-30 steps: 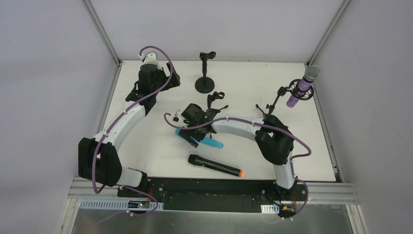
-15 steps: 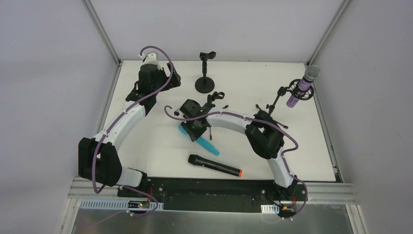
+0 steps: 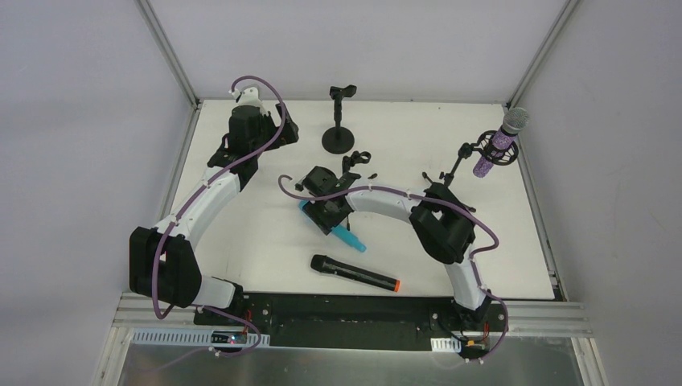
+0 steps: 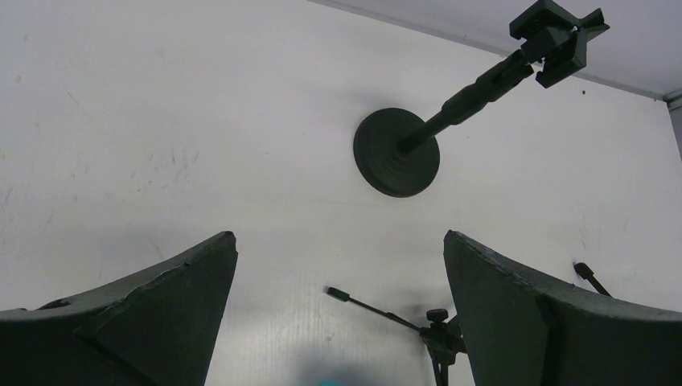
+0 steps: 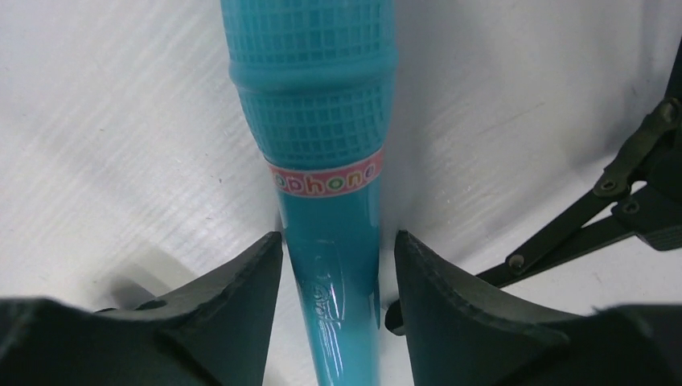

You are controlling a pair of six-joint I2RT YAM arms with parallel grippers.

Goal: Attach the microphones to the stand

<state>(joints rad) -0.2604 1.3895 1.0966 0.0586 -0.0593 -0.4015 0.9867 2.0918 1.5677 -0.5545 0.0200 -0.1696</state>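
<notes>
The turquoise microphone (image 5: 322, 121) lies slanted at the table's middle (image 3: 349, 238), its mesh head pointing away from the wrist. My right gripper (image 5: 338, 237) is partly open around its handle; in the top view the gripper (image 3: 328, 211) covers the microphone's upper half. The black microphone with an orange end ring (image 3: 354, 273) lies flat nearer the bases. The glittery purple microphone (image 3: 500, 143) sits in a stand's holder at the right edge. My left gripper (image 4: 339, 237) is open and empty at the far left (image 3: 283, 130).
A round-base stand (image 3: 338, 137) with an empty clip stands at the back, also in the left wrist view (image 4: 396, 153). A small tripod stand (image 3: 356, 165) with an empty clip is just behind the right gripper; its legs (image 5: 579, 225) lie right of the microphone.
My right gripper has swung the turquoise microphone to a steeper slant and shifted slightly right. The left arm and the other microphones have not moved.
</notes>
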